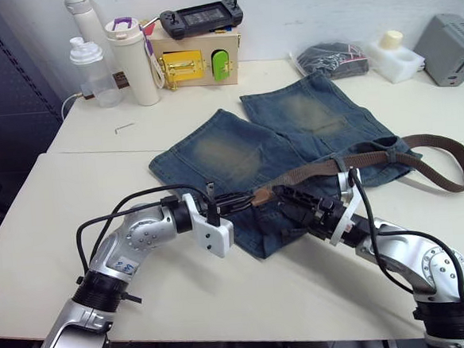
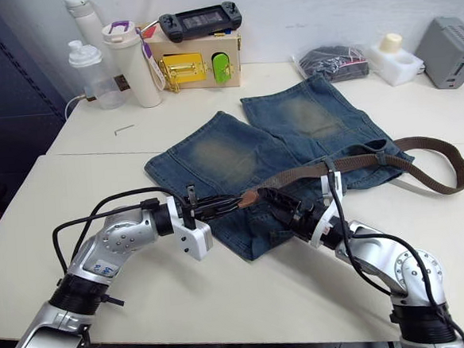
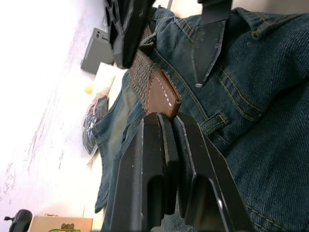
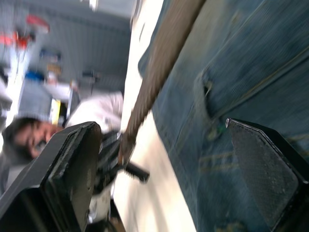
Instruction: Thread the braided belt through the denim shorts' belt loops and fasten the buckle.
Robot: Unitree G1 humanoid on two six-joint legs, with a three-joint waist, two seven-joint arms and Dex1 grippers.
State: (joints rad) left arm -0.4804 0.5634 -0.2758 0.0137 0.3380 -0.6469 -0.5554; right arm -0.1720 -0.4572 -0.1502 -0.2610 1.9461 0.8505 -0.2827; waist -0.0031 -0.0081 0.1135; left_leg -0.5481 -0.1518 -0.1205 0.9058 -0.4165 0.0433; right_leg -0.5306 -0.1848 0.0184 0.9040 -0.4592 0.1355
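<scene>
Nearest to me are my own two pincers over the front of the table [image 1: 29, 228]. My left pincer [image 1: 235, 201] has its fingers closed on the very end of the leather tip of the belt [image 1: 374, 159]; in the left wrist view the tip [image 3: 161, 94] sits right at my fingertips. My right pincer [image 1: 291, 202] stands with its fingers wide apart over the waistband of the shorts [image 1: 238, 153], holding nothing; a belt loop [image 3: 216, 124] lies on the denim there. As for containers, a clear bottle [image 1: 91, 71] and a white tumbler [image 1: 134, 61] stand at the far left, lidded, contents hidden, beside a small wooden box [image 1: 196, 61] with a black gadget [image 1: 202, 18] on top; a bag [image 1: 334, 59] of dark things lies farther right. The shorts lie flat, legs pointing away from me, waistband toward me. The belt runs crosswise along the waistband, its tip pointing to my left, then loops out past the shorts on my right and curls back onto the bare table.
</scene>
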